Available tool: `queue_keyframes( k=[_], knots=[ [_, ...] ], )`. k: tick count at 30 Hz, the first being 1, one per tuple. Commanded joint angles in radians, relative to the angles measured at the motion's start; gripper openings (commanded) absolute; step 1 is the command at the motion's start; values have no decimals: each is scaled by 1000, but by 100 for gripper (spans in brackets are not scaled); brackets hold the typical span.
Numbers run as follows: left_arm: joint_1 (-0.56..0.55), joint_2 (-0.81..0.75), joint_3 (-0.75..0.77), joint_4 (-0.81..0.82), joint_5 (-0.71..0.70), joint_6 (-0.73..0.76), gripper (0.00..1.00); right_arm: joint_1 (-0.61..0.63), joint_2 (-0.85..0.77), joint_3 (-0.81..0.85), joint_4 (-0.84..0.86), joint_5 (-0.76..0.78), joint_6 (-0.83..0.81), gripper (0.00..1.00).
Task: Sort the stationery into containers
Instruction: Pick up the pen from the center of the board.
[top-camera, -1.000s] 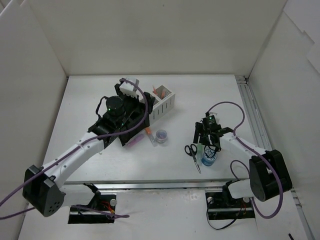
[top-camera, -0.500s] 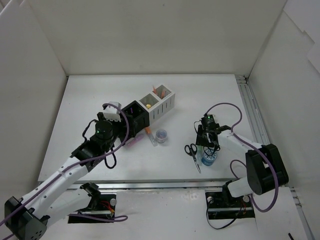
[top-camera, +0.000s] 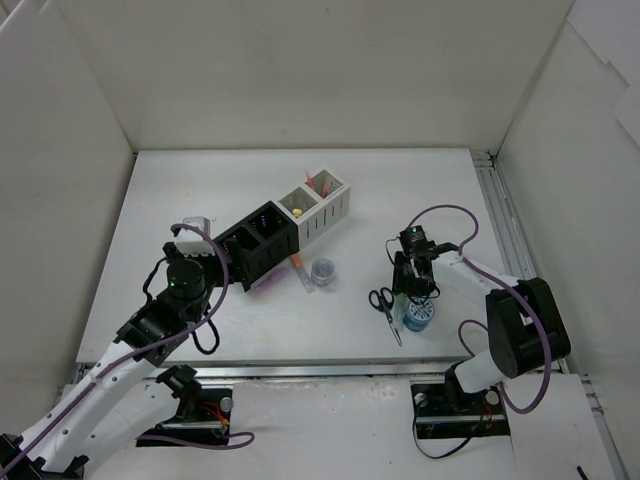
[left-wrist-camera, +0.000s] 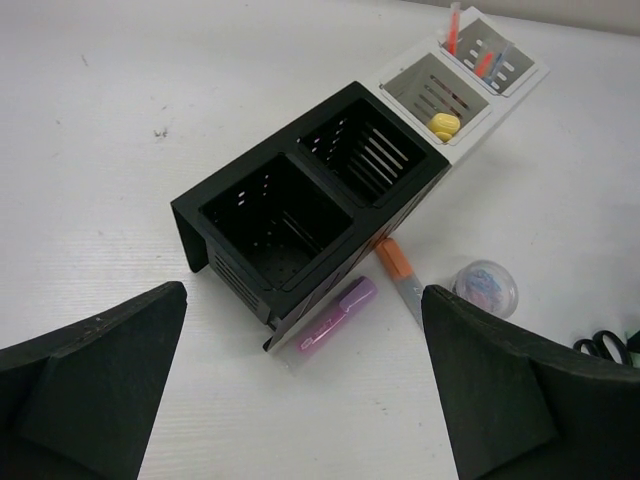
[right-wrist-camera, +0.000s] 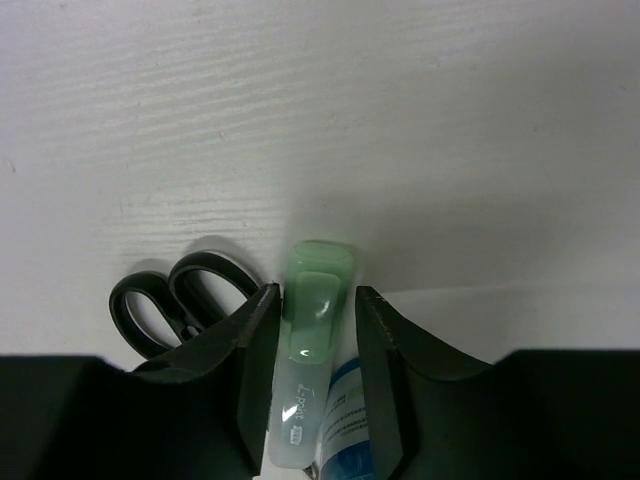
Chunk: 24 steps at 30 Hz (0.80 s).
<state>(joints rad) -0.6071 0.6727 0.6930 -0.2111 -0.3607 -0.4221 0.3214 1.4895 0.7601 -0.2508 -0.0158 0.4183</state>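
Observation:
The organiser is a row of two black compartments (top-camera: 255, 240) and two white ones (top-camera: 318, 205); the left wrist view shows its black rim (left-wrist-camera: 290, 160). The white compartments hold a yellow item (left-wrist-camera: 443, 124) and orange pens (left-wrist-camera: 455, 30). A pink marker (left-wrist-camera: 335, 315), an orange pen (left-wrist-camera: 393, 260) and a purple-lidded tub (left-wrist-camera: 485, 287) lie beside it. My left gripper (top-camera: 205, 250) is open and empty, short of the black end. My right gripper (top-camera: 412, 285) is closed round the green-capped marker, which lies on the table between black scissors (right-wrist-camera: 170, 300) and the blue round tub (right-wrist-camera: 345, 420).
White walls enclose the table on the left, back and right. A metal rail (top-camera: 505, 230) runs along the right side. The scissors (top-camera: 383, 300) and blue tub (top-camera: 418, 318) lie close to the near edge of the table.
My left arm has pulled back toward the near left, away from the organiser. My right gripper has shifted slightly nearer and sits over the green-capped marker.

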Motion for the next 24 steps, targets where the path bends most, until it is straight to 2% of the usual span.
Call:
queue_keyframes(
  k=[1, 2, 6, 8, 11, 16, 20, 24],
  knots=[
    [-5, -10, 27, -16, -66, -12, 99, 1, 0, 44, -64, -13, 5, 32],
    [-5, -15, 26, -17, -72, -9, 99, 2, 3, 44, -65, -13, 4, 25],
    [-5, -18, 34, -27, -84, 11, 100, 1, 3, 48, -64, -15, -3, 11],
    [-5, -15, 43, -37, -86, 17, 99, 4, 5, 51, -47, -30, -21, 6],
    [-5, -12, 45, -39, -75, 34, 99, 13, -18, 79, 20, -47, -42, 4],
    [-5, -15, 39, -33, -26, 29, 100, 64, -98, 180, 221, -65, -122, 0],
    [-5, -18, 30, -33, 0, 11, 99, 105, -129, 234, 535, -145, -185, 0],
    [-5, -5, 31, -79, -1, -58, 99, 178, -69, 352, 775, -216, -272, 0]
  ],
)
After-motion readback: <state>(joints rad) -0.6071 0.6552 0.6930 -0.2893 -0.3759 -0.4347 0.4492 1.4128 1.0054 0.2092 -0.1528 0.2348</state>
